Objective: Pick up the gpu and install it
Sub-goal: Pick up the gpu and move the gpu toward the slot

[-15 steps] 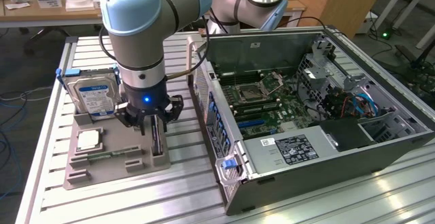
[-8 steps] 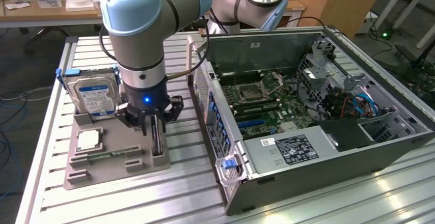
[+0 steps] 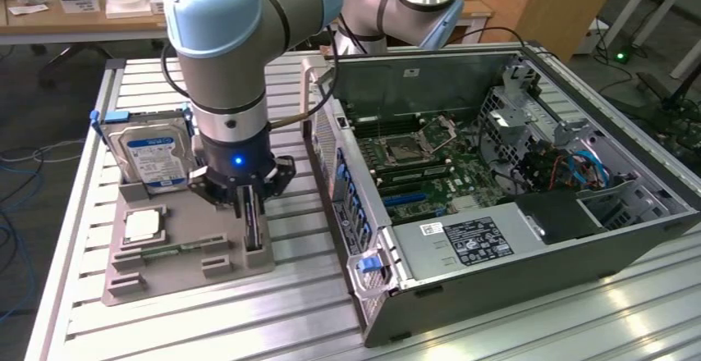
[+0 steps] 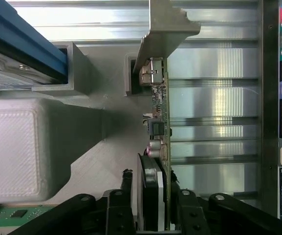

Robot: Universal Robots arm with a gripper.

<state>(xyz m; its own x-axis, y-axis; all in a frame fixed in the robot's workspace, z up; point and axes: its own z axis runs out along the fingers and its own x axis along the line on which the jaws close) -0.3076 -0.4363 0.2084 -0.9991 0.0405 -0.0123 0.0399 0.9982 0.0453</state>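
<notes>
Aluminium slatted table (image 3: 570, 320) carries an open computer case (image 3: 515, 250) and, at the exterior view's left, a grey holder tray (image 3: 164, 272) with a hard drive (image 3: 153, 154). In the tray's slot the gpu (image 3: 255, 230) stands on edge, the gripper's fingers around it

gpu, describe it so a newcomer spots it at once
At the exterior view's left, beside the computer case, sits a grey holder. The gpu stands on edge in it under the gripper: a thin dark card, unlike the labelled hard drive.
</notes>
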